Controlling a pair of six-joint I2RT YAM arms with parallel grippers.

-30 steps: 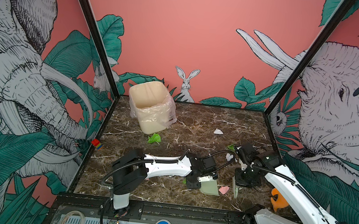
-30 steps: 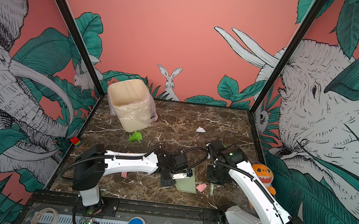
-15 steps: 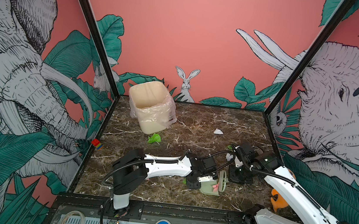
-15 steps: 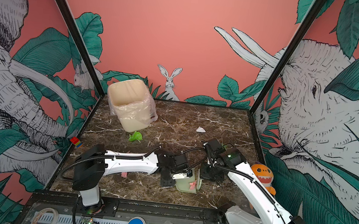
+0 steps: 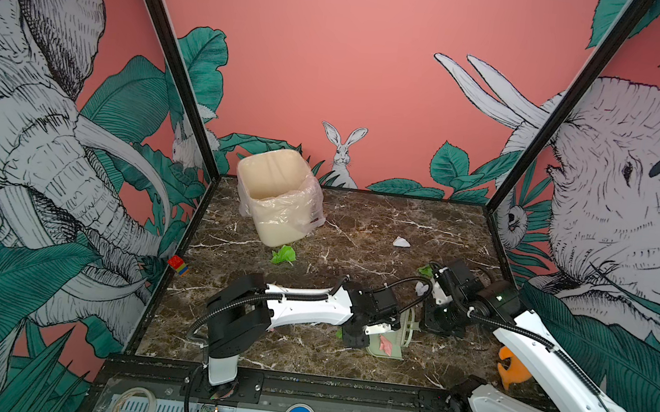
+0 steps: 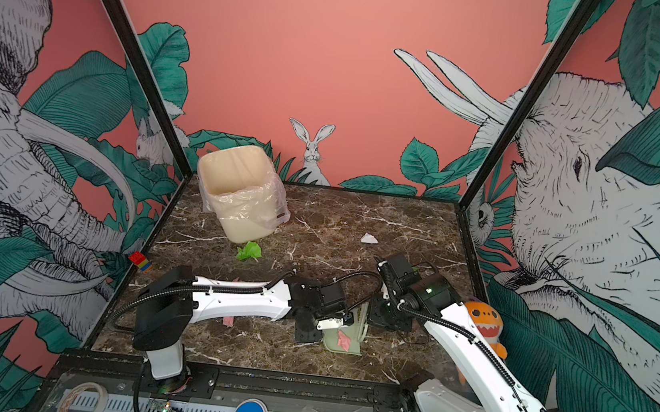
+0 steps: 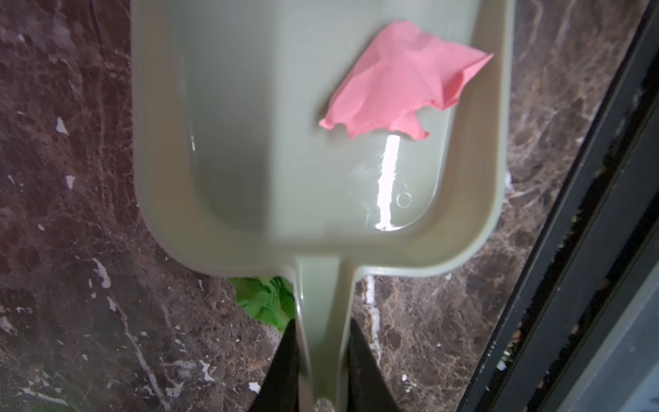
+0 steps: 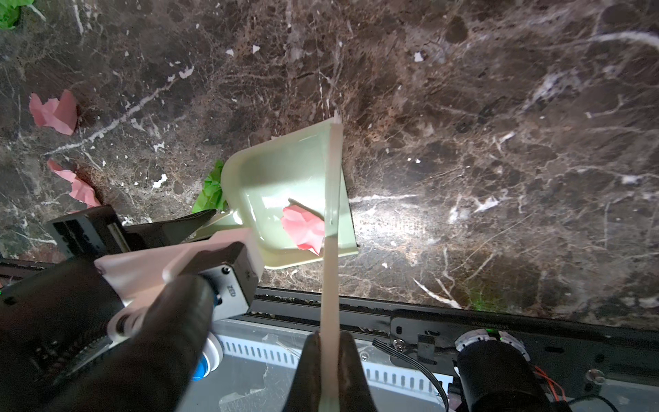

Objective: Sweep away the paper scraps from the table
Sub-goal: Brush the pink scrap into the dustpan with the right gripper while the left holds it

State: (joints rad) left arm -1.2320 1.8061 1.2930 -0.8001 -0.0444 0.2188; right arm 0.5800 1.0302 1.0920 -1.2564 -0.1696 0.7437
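**In dustpan [image 7: 285, 142]: pink scrap [image 7: 403, 82]; more loose on table [image 5: 381, 221]**

Hard to read in both top views: arms lying low across the near half of the table, covering both grippers' fingertips. Half hidden behind the right arm, off the table's right edge: orange plush [image 6: 485, 319]. Cut off in the left wrist view: the dustpan's mouth. Seen only edge-on in the right wrist view, as a thin pale strip: brush [image 8: 331, 178], standing across the dustpan's mouth beside the pink scrap. Cannot tell whether touching it.

Clamped narrowly on the dustpan's handle: left gripper [image 7: 321, 342], with the pan resting on the table near its front edge. Pinched tight on the brush's handle: right gripper [image 8: 330, 356].

Far left: bin [image 5: 279, 197] with clear liner. Just near of it: green scrap [image 5: 284, 255]. Far right, alone: white scrap [image 5: 401, 242]. Tucked under the dustpan's handle: second green scrap [image 7: 264, 299]. Left of the pan, by the left arm: two pink scraps [image 8: 53, 112].
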